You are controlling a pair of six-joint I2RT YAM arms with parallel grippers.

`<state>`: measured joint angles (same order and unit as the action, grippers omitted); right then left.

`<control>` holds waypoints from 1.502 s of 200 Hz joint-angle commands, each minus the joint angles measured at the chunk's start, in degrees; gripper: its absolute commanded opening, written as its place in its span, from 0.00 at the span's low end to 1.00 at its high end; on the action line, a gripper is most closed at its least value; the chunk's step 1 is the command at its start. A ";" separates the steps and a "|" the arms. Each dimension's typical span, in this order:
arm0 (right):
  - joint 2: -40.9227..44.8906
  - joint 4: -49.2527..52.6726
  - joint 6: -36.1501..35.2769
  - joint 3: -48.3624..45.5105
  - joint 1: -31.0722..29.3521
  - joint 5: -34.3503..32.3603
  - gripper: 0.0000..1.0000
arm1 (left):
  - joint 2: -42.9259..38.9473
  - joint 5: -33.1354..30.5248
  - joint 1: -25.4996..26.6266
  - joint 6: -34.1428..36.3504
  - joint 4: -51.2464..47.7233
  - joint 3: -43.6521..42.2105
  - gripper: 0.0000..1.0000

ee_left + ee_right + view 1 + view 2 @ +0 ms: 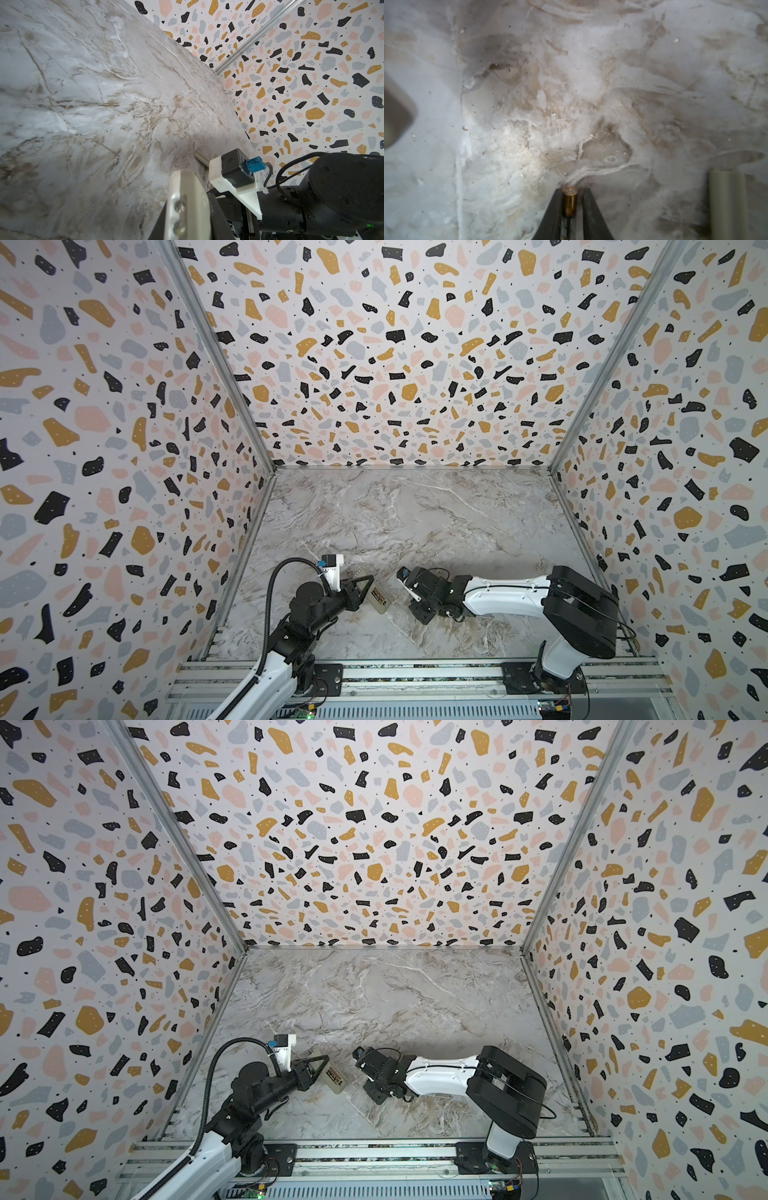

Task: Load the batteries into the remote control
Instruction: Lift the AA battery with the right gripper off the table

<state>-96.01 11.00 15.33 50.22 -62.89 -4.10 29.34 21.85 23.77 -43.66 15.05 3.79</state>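
Note:
My left gripper (365, 588) is shut on the white remote control (377, 598) and holds it tilted just above the table, left of centre in both top views. The remote's open back (335, 1076) shows a dark and coppery patch. In the left wrist view the remote (187, 207) fills the space between the jaws, end on. My right gripper (572, 190) points down at the table. A battery (570, 202) stands lengthwise between its fingers, coppery end outward. One finger touches it and a narrow gap shows on the other side.
A pale strip (726, 203) lies on the marble table (415, 522) close to the right gripper, and a blurred grey shape (396, 116) sits at that view's edge. Patterned walls enclose the table on three sides. The arm bases stand on a rail (415, 672) at the front.

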 commanded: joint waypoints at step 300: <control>0.53 13.81 -2.98 3.10 0.23 0.18 0.19 | 5.28 -2.64 10.86 2.59 4.86 0.92 0.00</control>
<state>-95.68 18.22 12.73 52.12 -62.52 -3.64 34.24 19.84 34.22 -42.61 15.88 3.79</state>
